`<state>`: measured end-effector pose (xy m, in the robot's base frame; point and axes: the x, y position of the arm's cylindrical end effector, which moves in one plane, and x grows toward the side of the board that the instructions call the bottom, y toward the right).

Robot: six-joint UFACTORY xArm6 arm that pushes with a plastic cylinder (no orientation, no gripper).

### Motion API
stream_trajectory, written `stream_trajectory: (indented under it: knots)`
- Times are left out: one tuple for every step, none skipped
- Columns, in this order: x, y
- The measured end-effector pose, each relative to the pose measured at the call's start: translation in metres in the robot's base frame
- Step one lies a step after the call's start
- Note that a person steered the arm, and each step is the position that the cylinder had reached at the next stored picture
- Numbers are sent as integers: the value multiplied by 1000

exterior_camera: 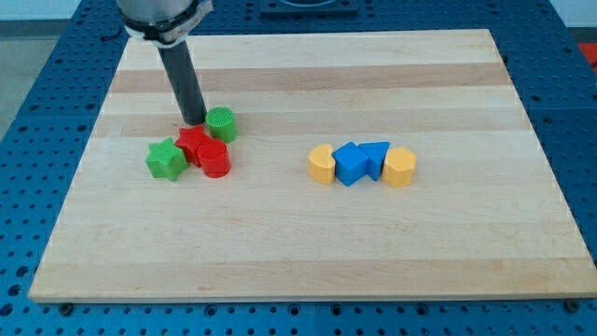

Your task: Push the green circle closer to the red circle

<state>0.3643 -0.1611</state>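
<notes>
- Now my tip (195, 122) sits just at 9 o'clock of the green circle (222, 124), touching or almost touching it.
- No claw shows, only the dark rod.
- At 7 o'clock of the green circle sits the red circle (214, 159), very near.
- Just left of them is a red star (193, 143).
- A green star (166, 160) lies at 9 o'clock of the red circle.
- Far at 3 o'clock on the desk (298, 252), a yellow block (322, 164), blue block (349, 163), blue triangle (375, 156) and another yellow block (399, 167) stand in a row.

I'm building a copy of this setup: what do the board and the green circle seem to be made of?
Board: looks like light wood, smooth matte finish, with visible grain and plank stripes. Green circle: probably plastic, evenly coloured and matte; its surface is too small to judge further.
</notes>
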Motion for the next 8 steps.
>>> stream_trajectory:
  knots:
    - [-20,2]
    - [-17,4]
    - [-1,9]
    - [8,20]
    - [8,35]
    - [8,56]
    - [8,79]
    - [16,95]
